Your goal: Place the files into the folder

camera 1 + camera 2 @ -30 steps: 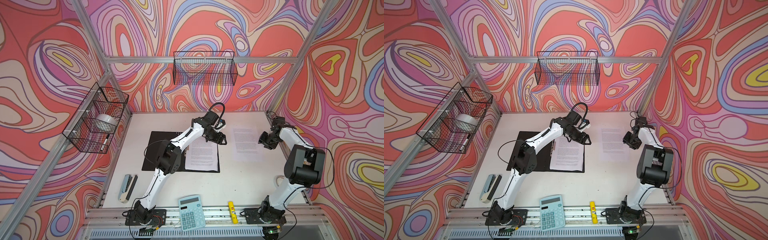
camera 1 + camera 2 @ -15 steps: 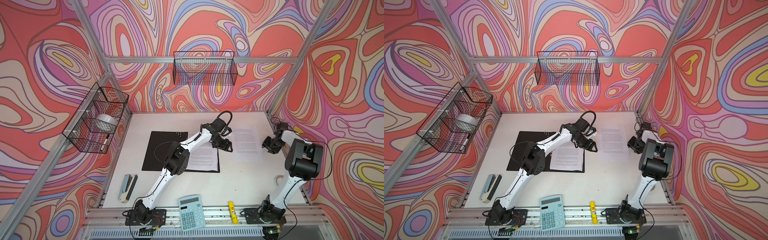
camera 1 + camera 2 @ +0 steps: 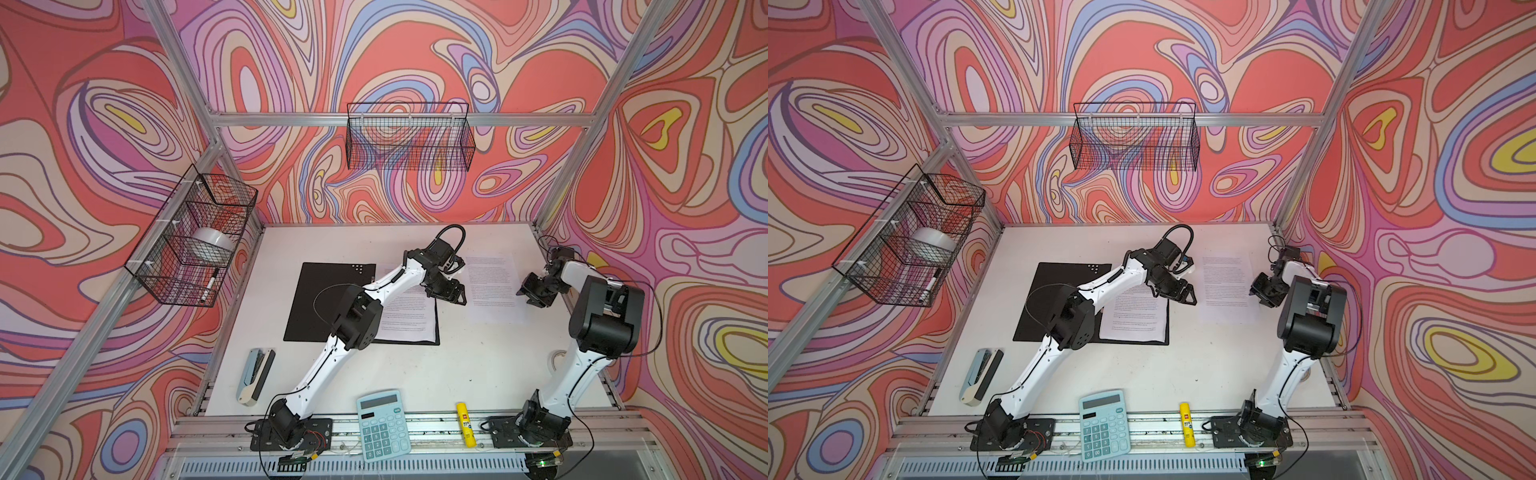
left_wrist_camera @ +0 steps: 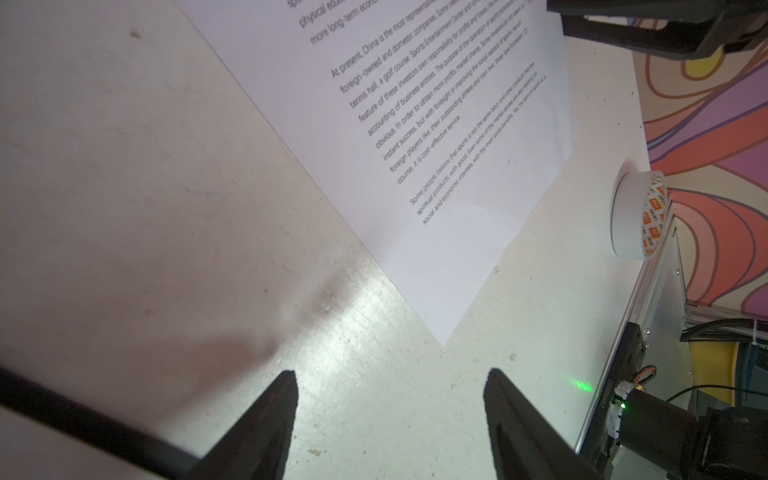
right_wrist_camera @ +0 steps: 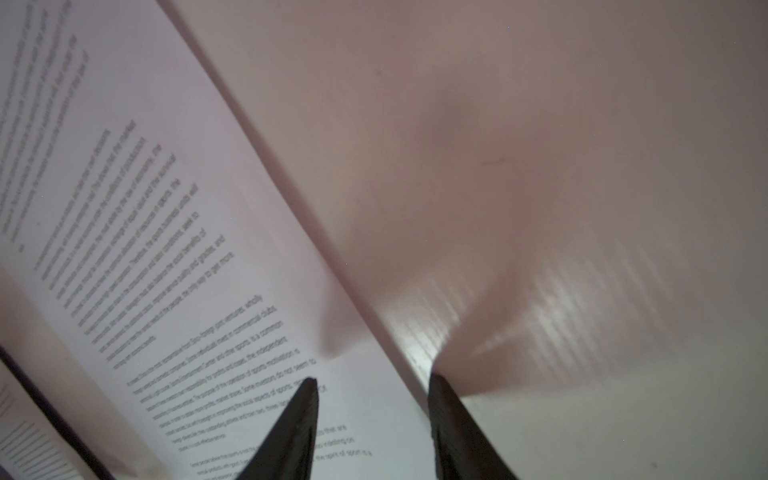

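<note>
The open, black-lined folder (image 3: 328, 299) lies on the scuffed matte white table (image 3: 415, 374), enclosed by swirl-patterned walls (image 3: 415, 62). One printed white paper sheet (image 3: 409, 324) rests inside it; a second sheet (image 3: 494, 291) lies flat alongside. Left claw (image 4: 390, 376): wide, empty. Right claw (image 5: 372, 380): narrower gap, astride the second sheet's edge.

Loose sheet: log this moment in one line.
loose sheet: flat on table, right of folder | folder: open, pages inside | left fingers: open, over table | right fingers: open, astride sheet edge

Bright, even light; right wrist view blurred
</note>
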Robot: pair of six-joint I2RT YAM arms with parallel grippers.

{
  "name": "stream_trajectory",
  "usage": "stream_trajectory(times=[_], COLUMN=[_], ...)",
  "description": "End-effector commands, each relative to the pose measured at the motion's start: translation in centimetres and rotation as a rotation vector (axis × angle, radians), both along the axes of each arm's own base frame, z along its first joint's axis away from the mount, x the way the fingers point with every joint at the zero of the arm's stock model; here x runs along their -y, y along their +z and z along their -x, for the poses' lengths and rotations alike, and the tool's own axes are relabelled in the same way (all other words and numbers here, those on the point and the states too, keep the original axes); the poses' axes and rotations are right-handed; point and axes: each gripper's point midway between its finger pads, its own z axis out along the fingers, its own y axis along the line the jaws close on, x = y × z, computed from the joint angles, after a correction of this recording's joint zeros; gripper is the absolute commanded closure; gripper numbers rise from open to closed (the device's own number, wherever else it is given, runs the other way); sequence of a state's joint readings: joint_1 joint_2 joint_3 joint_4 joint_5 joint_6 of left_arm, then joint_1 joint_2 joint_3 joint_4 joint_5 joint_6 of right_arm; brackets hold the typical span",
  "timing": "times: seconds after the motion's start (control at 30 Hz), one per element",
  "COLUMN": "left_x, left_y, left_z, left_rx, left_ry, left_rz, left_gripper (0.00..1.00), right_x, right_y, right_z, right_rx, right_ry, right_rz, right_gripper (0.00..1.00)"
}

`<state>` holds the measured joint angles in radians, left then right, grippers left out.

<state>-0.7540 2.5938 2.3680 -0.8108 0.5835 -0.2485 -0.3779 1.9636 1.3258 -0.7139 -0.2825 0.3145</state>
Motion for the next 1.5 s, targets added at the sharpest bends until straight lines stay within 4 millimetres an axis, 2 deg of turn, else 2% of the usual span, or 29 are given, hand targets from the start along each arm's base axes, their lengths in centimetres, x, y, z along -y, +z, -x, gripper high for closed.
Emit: stream_trajectory(times=[0.0, 0.3, 0.47, 0.8, 1.17, 1.47], left_x=[0.6, 0.4, 0.5, 0.5, 0.7, 0.7], left_y=[-0.7, -1.6, -2.3, -3.4, -3.9, -4.0], left_z=[0.1, -0.2, -0.2, 0.0, 0.6, 1.0], left_rx=[-0.013, -0.004, -0.017, -0.027, -0.019, -0.038], left_ry=[0.002, 0.013, 0.018, 0.012, 0.0, 0.002], left_rz=[0.004, -0.018, -0.02, -0.033, -0.056, -0.054], left_gripper=[0.28, 0.28, 0.28, 0.27, 0.27, 0.27], right_x=[-2.4, -5.7, -7.0, -7.3, -7.0, -7.8], right_y=[-0.5, 2.4, 2.9, 3.3, 1.6, -0.3], right_z=[1.8, 3.3, 3.6, 3.6, 5.6, 7.2], right_rx=[-0.035, 0.038, 0.055, 0.079, 0.007, -0.022], right_ry=[0.035, 0.076, 0.078, 0.09, 0.064, 0.047], right_rz=[-0.096, -0.227, -0.304, -0.313, -0.268, -0.297], right_gripper=[0.55, 0.57, 0.58, 0.6, 0.6, 0.59])
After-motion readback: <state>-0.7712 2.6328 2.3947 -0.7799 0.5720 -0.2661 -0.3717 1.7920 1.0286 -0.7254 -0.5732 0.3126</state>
